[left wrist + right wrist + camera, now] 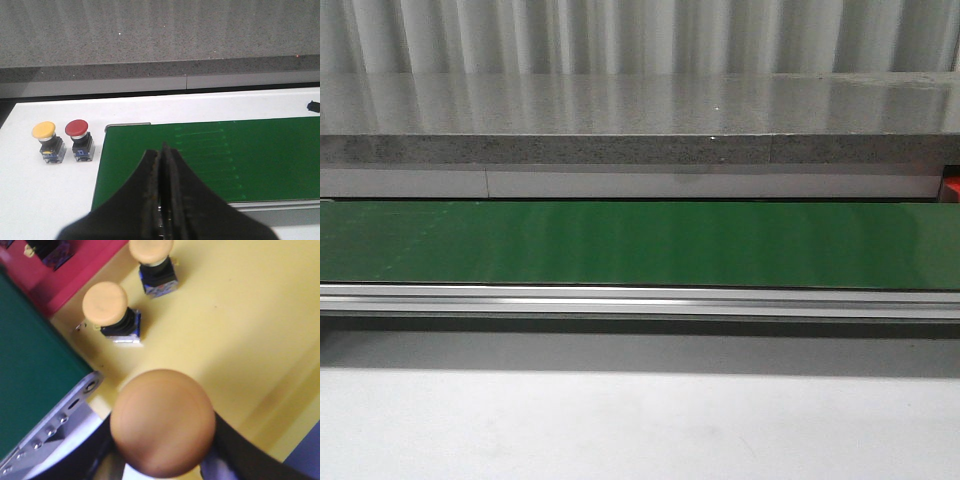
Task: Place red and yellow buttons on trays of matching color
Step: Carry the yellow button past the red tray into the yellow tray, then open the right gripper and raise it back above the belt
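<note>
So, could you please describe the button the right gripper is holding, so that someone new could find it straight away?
Start at the yellow tray, seen in the right wrist view beside the green belt. Two yellow buttons stand on it. The held yellow button is the one above the tray between the right gripper's fingers, large and blurred, not resting on the surface.

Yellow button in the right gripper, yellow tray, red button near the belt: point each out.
Held yellow button (162, 422): right wrist view, cap centre.
Yellow tray (240, 320): right wrist view, bare floor.
Red button (77, 128): left wrist view, cap.

A yellow button (47, 142) and a red button (80, 139) stand upright, side by side. Two yellow buttons (111, 313) sit on the yellow tray (240, 325); another (162, 422) hangs above it, between claw fingers.
</note>
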Available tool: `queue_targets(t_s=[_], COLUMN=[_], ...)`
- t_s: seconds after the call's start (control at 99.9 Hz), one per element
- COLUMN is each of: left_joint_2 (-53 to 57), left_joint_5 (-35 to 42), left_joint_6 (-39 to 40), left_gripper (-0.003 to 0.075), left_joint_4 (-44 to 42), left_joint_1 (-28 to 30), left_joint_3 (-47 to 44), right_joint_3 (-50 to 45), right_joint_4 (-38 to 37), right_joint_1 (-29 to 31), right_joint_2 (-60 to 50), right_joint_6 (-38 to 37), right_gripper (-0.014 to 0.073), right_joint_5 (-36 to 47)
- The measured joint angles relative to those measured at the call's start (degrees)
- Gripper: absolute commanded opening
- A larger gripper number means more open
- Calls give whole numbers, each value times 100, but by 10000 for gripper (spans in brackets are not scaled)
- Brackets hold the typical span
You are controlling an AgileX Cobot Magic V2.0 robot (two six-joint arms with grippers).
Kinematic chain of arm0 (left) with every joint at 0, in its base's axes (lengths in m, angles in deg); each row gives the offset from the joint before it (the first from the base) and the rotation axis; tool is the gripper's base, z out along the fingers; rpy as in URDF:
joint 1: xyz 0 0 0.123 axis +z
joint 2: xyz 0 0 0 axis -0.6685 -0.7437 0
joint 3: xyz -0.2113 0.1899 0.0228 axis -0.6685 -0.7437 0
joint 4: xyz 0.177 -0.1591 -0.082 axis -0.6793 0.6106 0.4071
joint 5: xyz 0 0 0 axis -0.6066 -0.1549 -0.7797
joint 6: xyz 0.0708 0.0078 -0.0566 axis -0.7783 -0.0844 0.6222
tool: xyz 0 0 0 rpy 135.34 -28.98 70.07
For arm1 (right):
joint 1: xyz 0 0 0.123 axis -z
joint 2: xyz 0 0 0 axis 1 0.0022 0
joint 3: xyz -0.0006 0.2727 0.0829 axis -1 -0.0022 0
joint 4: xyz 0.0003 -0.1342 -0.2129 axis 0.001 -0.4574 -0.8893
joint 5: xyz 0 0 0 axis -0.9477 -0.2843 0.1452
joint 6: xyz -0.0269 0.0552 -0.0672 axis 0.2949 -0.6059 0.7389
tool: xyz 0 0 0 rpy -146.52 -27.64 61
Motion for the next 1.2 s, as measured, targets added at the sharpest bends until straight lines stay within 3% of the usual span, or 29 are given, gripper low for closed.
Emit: queue_targets(t_s=[0.25, 0.561, 1.202], left_joint_2=[0, 0, 0], left_joint_5=[0, 0, 0], left_joint_6=[0, 0, 0], left_gripper=[-20, -20, -20], left_joint_4=[0, 0, 0], left_joint_1=[0, 0, 0], left_joint_3=[0, 0, 0], right_joint_3=[-61, -61, -61], right_joint_4=[-26, 144, 285], right_joint_1=[299, 299, 30], right_joint_2=[259, 1363, 2284], right_joint_6=[-118, -118, -118], right_gripper=[150, 150, 150], right_joint_5=[457, 919, 1466])
